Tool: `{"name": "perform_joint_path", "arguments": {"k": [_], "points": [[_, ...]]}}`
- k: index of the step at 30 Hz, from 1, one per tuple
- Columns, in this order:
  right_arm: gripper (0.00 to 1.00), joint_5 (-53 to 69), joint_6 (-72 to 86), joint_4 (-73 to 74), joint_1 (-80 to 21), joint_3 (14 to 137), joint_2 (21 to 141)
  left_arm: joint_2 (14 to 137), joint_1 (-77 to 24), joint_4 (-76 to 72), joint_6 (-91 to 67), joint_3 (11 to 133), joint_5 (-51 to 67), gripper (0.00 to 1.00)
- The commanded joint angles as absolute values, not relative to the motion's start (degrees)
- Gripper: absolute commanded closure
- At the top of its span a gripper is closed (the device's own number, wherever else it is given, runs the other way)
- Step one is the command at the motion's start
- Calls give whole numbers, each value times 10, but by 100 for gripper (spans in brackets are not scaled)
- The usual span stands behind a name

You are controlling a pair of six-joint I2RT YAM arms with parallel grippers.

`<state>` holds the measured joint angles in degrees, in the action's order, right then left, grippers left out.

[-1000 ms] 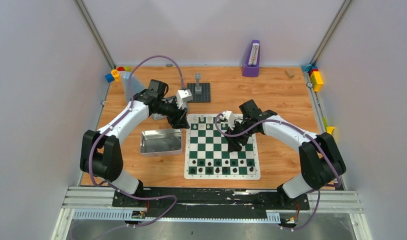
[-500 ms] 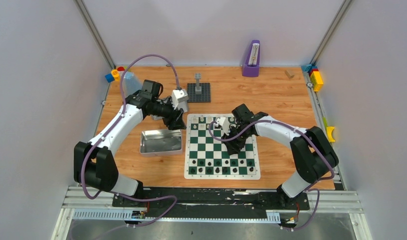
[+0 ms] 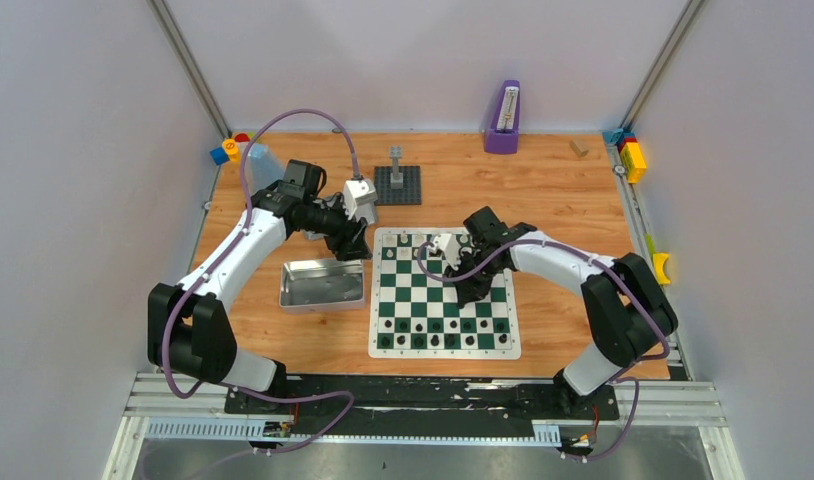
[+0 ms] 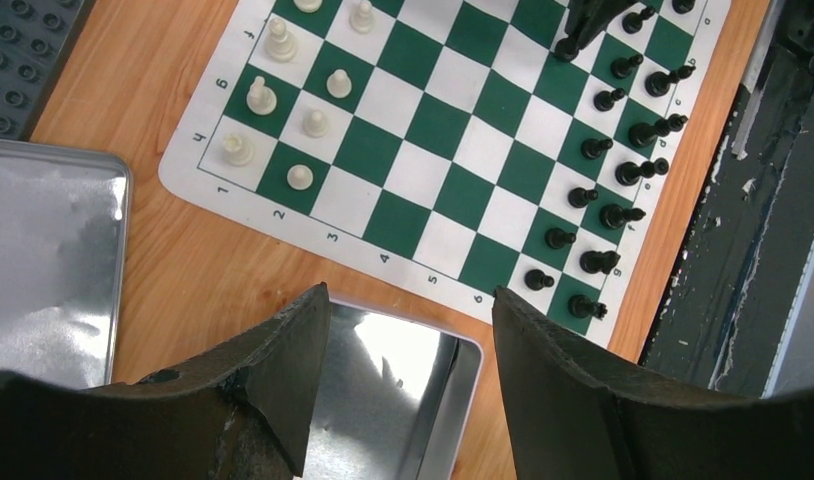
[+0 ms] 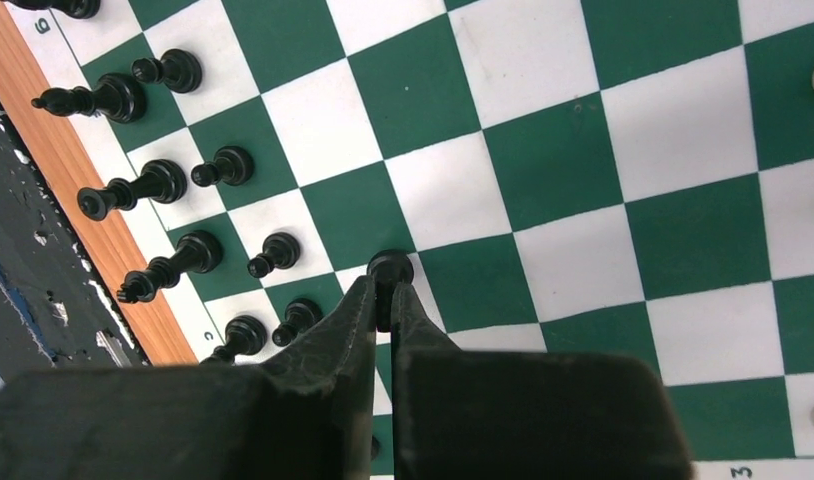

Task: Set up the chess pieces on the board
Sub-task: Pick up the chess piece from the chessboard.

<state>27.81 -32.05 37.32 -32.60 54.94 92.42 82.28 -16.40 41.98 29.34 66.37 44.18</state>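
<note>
A black back-rank piece is the piece in hand. Its round base shows just past the tips of the right gripper (image 5: pixel 385 292), whose fingers are pinched tight on it, low over the board (image 5: pixel 553 160) at the middle of the right wrist view. It hangs over a white square one step inboard of the black pawns (image 5: pixel 223 165). Those pawns run down the left of that frame, with the taller black pieces (image 5: pixel 133 190) behind them along the border. I judge it is the last back-rank piece, on its way to its place in that rank. A narrow pinch on the head from above keeps the fingers clear of the close-packed neighbours. I cannot tell whether its base rests on the mat. From the top camera the board lies mid-table, with the black ranks along its lower edge. The cream-white pieces (image 4: pixel 261 97) stand in two short ranks at the upper left of the left wrist frame, so that side looks only partly set. The left gripper (image 4: pixel 411 300) has its fingers spread wide with nothing between them. It hangs just off the board's edge above the silver tin (image 3: pixel 323 284), at left of centre in the top view. It is probably held there to stay out of the right arm's way while remaining close to the white corner.
</note>
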Motion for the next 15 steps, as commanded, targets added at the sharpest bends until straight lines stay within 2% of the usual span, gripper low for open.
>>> {"name": "perform_joint_path", "arguments": {"k": [1,15], "points": [[100,271,-327,398,-330,570,867,812,-160,422,297,666,427,31],[100,208,-343,525,-376,498,692,821,-148,486,322,708,347,30]]}}
